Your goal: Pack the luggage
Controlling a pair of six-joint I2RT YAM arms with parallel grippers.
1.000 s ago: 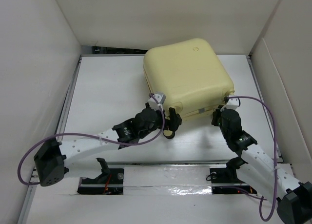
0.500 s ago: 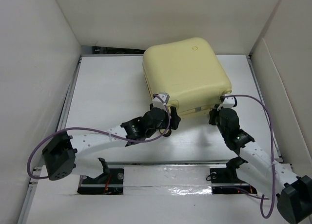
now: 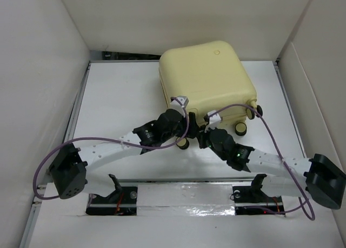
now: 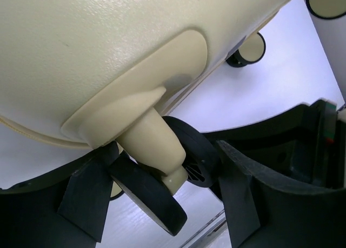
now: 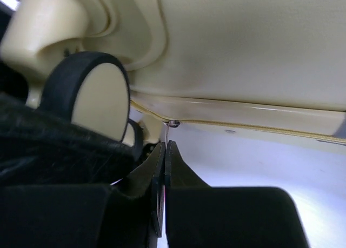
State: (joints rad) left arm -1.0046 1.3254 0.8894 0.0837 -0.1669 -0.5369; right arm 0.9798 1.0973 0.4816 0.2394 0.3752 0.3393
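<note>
The pale yellow luggage (image 3: 205, 80) lies closed at the back middle of the white table. My left gripper (image 3: 186, 135) is at its near left corner. In the left wrist view the left gripper (image 4: 162, 188) is closed round a black-and-cream wheel (image 4: 148, 196), with fingers (image 4: 86, 199) on both sides of it. My right gripper (image 3: 201, 135) reaches left to the near edge. In the right wrist view the right gripper (image 5: 165, 144) is shut on the thin metal zipper pull (image 5: 168, 130), which hangs from the seam beside another wheel (image 5: 97, 105).
Two more wheels (image 3: 239, 129) show at the luggage's near right corner. White walls (image 3: 38, 69) close in the table on the left, back and right. Purple cables (image 3: 281, 124) loop over both arms. A metal rail (image 3: 184, 186) runs along the near edge.
My right arm has swung left from the luggage's near right corner to its near edge beside the left gripper. The left gripper has closed on the near left wheel. The right-corner wheels are now uncovered.
</note>
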